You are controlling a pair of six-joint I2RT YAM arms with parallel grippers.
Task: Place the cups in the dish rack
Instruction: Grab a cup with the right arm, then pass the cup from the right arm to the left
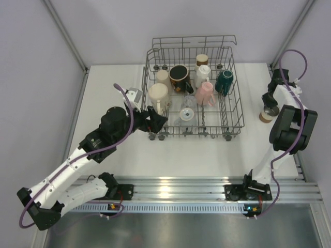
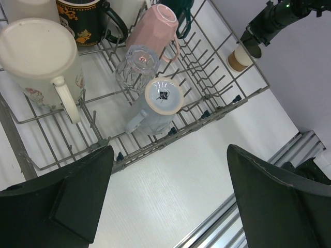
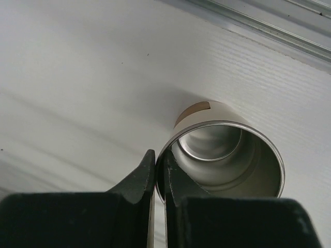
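Observation:
The grey wire dish rack (image 1: 238,117) stands at the table's far middle. It holds a cream mug (image 1: 159,95), a black mug (image 1: 179,76), a pink cup (image 1: 205,93), a dark green cup (image 1: 224,81), a white cup (image 1: 202,75), a brown-banded cup (image 1: 201,59) and a clear glass (image 1: 187,114). My right gripper (image 3: 158,161) is shut on the rim of a steel-lined cup (image 3: 227,155) with a tan band, right of the rack (image 1: 266,114). One finger is inside the cup, one outside. My left gripper (image 2: 170,150) is open and empty, over the table just before the rack's front rail (image 2: 155,150).
The left wrist view shows the cream mug (image 2: 41,57), the clear glass (image 2: 135,64) and an upturned pale cup (image 2: 158,103) near the rack's front. A metal rail (image 1: 181,183) runs along the near table edge. Grey walls close in left, right and behind.

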